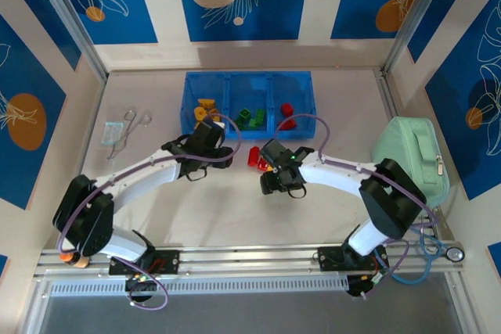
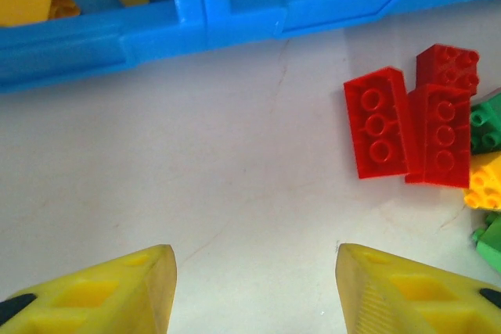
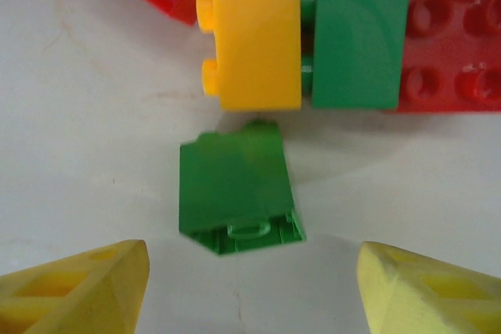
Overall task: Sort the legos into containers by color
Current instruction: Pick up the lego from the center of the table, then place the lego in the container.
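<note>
The blue tray [image 1: 247, 77] lies at the back of the table, with yellow-orange bricks [image 1: 205, 107] in its left compartment, green ones [image 1: 250, 117] in the middle and red ones [image 1: 287, 109] on the right. Loose red bricks [image 2: 411, 123] lie on the table in front of it, next to a green [image 2: 485, 121] and a yellow-orange one [image 2: 485, 181]. My left gripper [image 2: 254, 283] is open over bare table near the tray wall [image 2: 235, 25]. My right gripper [image 3: 250, 279] is open just short of a green brick [image 3: 235, 193] lying on its side; behind that sit a yellow-orange brick [image 3: 254, 33], another green one [image 3: 356, 33] and red bricks [image 3: 450, 44].
A mint-green zippered pouch [image 1: 411, 154] rests at the right edge of the table. Scissors and a small packet [image 1: 110, 135] lie at the left. Both arms meet near the tray's front edge, close to each other.
</note>
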